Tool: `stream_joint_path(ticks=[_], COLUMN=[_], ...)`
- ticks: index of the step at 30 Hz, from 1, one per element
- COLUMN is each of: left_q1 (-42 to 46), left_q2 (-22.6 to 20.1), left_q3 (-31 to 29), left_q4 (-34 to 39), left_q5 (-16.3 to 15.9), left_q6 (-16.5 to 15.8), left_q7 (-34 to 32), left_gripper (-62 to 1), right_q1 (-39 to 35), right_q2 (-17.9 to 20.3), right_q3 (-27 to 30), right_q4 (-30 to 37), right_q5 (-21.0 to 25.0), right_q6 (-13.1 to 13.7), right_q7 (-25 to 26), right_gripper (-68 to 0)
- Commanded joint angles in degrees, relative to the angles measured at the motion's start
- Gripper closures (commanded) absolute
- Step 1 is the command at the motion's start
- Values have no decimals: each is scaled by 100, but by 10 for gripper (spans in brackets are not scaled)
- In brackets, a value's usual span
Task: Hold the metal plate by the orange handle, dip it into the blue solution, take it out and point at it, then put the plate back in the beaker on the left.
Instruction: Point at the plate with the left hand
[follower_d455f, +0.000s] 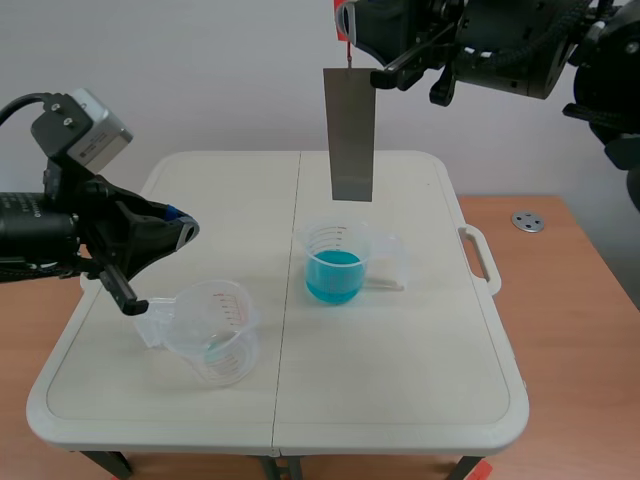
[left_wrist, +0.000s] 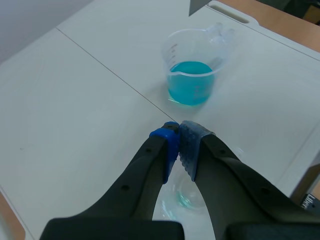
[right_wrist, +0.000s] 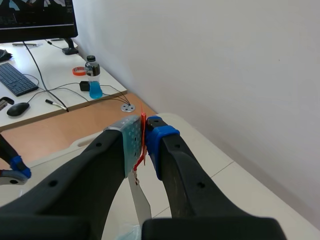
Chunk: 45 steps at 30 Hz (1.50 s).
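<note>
A grey metal plate (follower_d455f: 350, 133) hangs upright above the clear beaker of blue solution (follower_d455f: 334, 264), its lower edge clear of the rim. My right gripper (follower_d455f: 345, 22), raised over the table's far side, is shut on the plate's orange handle (right_wrist: 143, 131); the plate (right_wrist: 140, 198) drops below the fingers. My left gripper (follower_d455f: 178, 231) is shut on nothing and hovers near the left beaker (follower_d455f: 214, 332), which holds only a blue trace. In the left wrist view the shut gripper (left_wrist: 179, 137) points toward the blue beaker (left_wrist: 193, 75), with the left beaker (left_wrist: 186, 198) lower in the picture.
The white folding table (follower_d455f: 400, 400) has a carry handle (follower_d455f: 480, 258) at its right edge. A small metal disc (follower_d455f: 527, 221) lies on the wooden desk beyond. A bottle (right_wrist: 93, 78), a keyboard (right_wrist: 14, 79) and cables sit on a far desk.
</note>
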Motion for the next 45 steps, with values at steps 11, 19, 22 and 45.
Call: stream_joint_path(ticks=[11,19,22,45], left_q1=[-1032,-1471,-1591,-1917], left_q2=[1047,1554,1703,2382], left_q3=[400,560,603,610], left_q4=[-970,-1508,-1665,-2120], left_q5=[901,1340,1547,2155], left_q6=[11,11,15,-293], left_q7=[-63,-66,-63,-83], left_gripper=[-29,-30,-30,-29], right_q1=[146,146,146,146], right_q2=[-28,-28,-28,-26], right_q3=[-50,-50,-50,-50], right_q4=[81,81,81,81], right_q5=[63,63,63,66], right_q6=[17,17,17,17], right_q7=[129,129,129,129], right_gripper=[-13,-13,-13,-13])
